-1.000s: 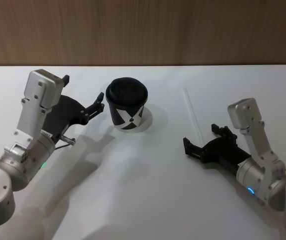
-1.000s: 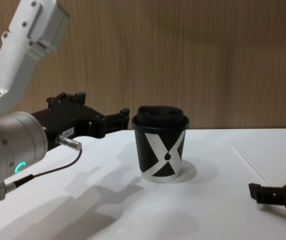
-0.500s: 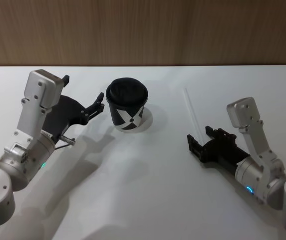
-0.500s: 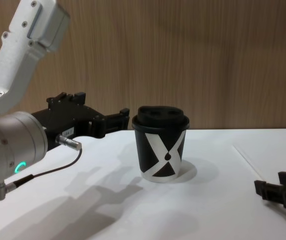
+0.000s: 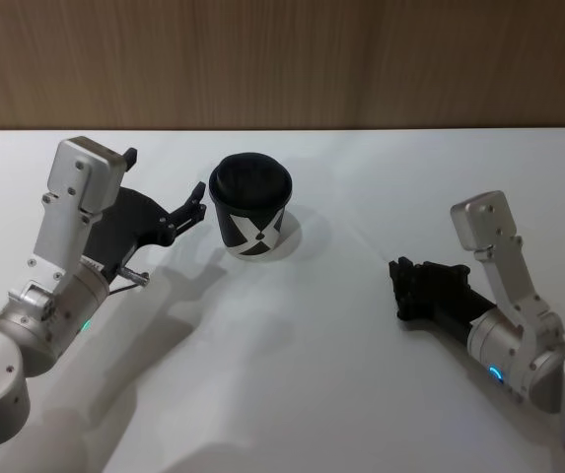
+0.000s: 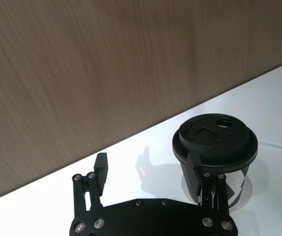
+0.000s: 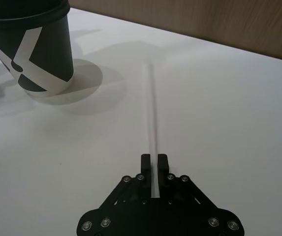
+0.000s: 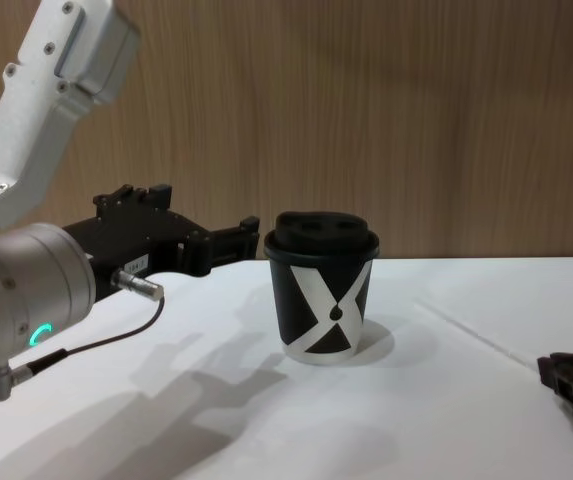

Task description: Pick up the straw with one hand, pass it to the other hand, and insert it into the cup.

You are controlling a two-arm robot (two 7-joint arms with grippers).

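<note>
The right gripper [image 7: 154, 164] has its two black fingers pressed together on one end of the straw [image 7: 153, 118], pinching it between their tips. From that pinch the straw runs straight out ahead of the gripper, low over the white table [image 5: 292, 384]. Its far end points past the cup [image 7: 37, 54] and lies well apart from it. I cannot tell whether the straw is clear of the tabletop or resting on it. The gripper itself sits low at the right side of the table.

The left gripper [image 5: 164, 182] has its fingers spread wide and holds nothing. It hovers just beside the cup on the cup's left, one fingertip near the black lid [image 6: 214, 140]. The cup stands upright near the middle of the table, lid on, with a small opening showing in its top.

I judge that I am in the pick-up step, with the grasp made and the hand-over not yet begun. Next I need to lift the straw and carry it toward the open left fingers. Because the grip is at the very end, the long free length may swing, so I would move slowly.
</note>
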